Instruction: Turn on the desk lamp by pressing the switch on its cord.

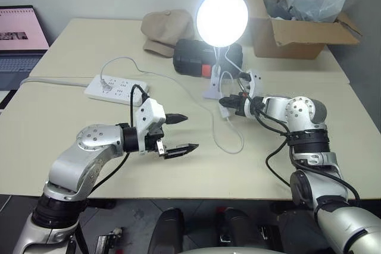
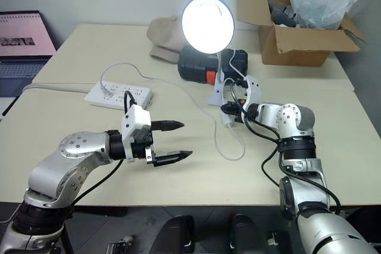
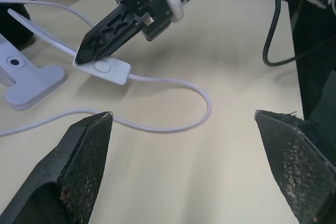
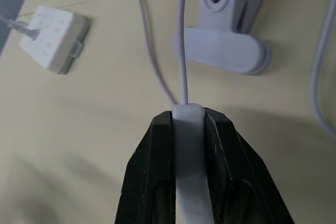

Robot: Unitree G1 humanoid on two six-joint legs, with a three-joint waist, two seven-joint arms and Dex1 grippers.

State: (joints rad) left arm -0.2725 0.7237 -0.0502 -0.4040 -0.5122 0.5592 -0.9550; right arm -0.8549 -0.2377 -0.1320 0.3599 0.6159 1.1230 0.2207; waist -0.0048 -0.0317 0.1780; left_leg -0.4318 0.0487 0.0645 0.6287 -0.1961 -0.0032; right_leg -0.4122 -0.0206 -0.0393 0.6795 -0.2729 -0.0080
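The right hand (image 4: 186, 129) is clamped on the switch (image 4: 188, 156), one black finger on either side of the white oblong body, and it holds the switch up above the worktop (image 1: 71, 117) just in front of the desk lamp's white clip base (image 4: 220, 45). From the switch the cord (image 4: 181, 35) runs straight up past the clip base, and a second stretch of the same thin wire bends away toward the white power strip (image 1: 116, 89). On the near side of the switch, the cord lies in a loose loop on the worktop, seen in the left wrist view.

The desk lamp (image 1: 222, 17) stands upright on its clip base with its round face glowing bright white, so it is lit.

The left hand (image 1: 178, 134) has its fingers spread wide apart with nothing between them. It hovers above the worktop, pointing toward the right hand, well apart from the switch.

Behind the lamp lie a black case (image 1: 193, 57) and a tan cap (image 1: 166, 30). A cardboard box (image 1: 297, 31) sits at the far right, a laptop (image 1: 21, 34) at the far left.
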